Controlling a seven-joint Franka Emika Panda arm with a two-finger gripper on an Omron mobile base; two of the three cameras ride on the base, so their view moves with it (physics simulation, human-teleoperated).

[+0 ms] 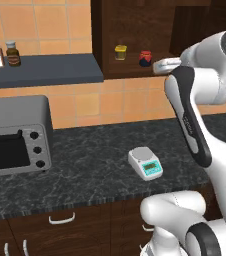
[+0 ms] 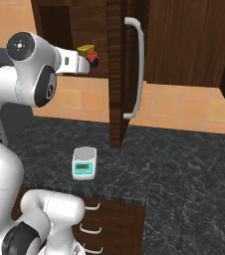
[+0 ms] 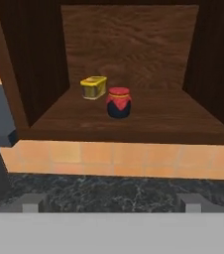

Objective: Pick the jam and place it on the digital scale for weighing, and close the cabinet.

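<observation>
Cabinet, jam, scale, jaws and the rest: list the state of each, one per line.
cabinet: door open
jam: upright on the cabinet shelf, lid on, untouched
yellow jar: upright on the shelf behind the jam
digital scale: plate bare
gripper: jaws open, short of the shelf
toaster oven: door shut

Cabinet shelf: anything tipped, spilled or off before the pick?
Nothing stands out. The jam stands upright on the shelf of the cabinet, beside the small yellow jar, with no spill. The cabinet door hangs open. The digital scale sits flat on the counter, its plate bare.
</observation>
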